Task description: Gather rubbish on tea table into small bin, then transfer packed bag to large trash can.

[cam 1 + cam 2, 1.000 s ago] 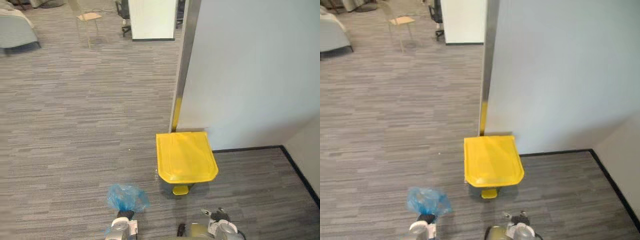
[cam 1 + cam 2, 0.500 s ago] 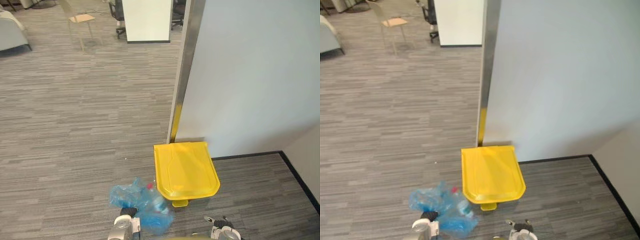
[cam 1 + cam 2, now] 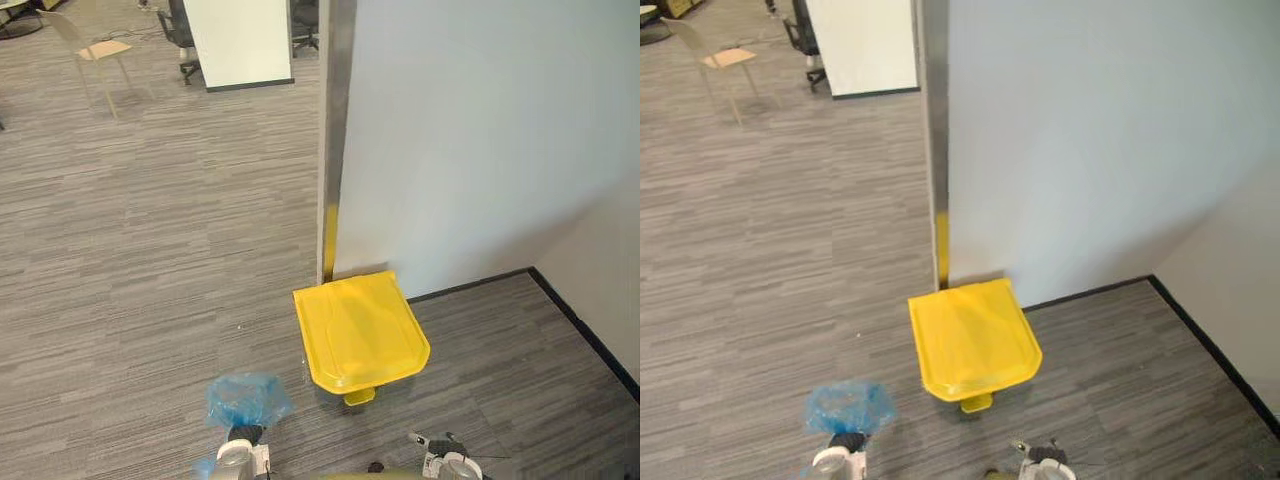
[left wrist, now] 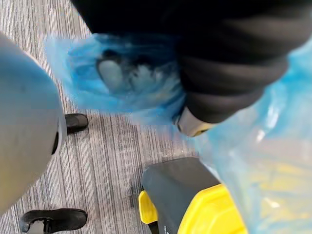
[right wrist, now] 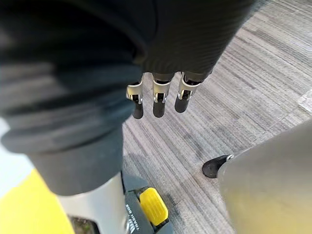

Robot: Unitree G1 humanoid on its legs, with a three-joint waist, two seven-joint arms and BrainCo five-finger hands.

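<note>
- The blue bag [image 3: 245, 398] of rubbish is off the carpet [image 3: 150, 260], bunched over the robot's left hand [image 3: 244, 436], low at the near edge and just left of the large trash can [image 3: 360, 330].
- Blue plastic wraps that hand, so I cannot tell how it grips the bag.
- The right hand [image 5: 158, 100] hangs near and a little right of the can. Its fingers are straight and pointing down, with nothing in them.
- The can's yellow lid [image 3: 375, 345] lies shut. Its rounded near edge overhangs the dark body, and the yellow pedal [image 3: 358, 397] pokes out beneath it toward the robot.
- The bag and the lid's left edge are near each other but apart, with a strip of bare carpet between them.
- The far side of the can sits close against the foot of a metal post [image 3: 335, 150], which forms the end edge of the pale wall [image 3: 480, 130].
- To the right, a black skirting line [image 3: 580, 320] turns toward the near side along a second wall, making a tight corner pocket beside the can.
- To the left and farther off, the carpet runs wide open.
- A chair [image 3: 100, 55] and a white panel [image 3: 240, 40] stand well apart at the far end.
</note>
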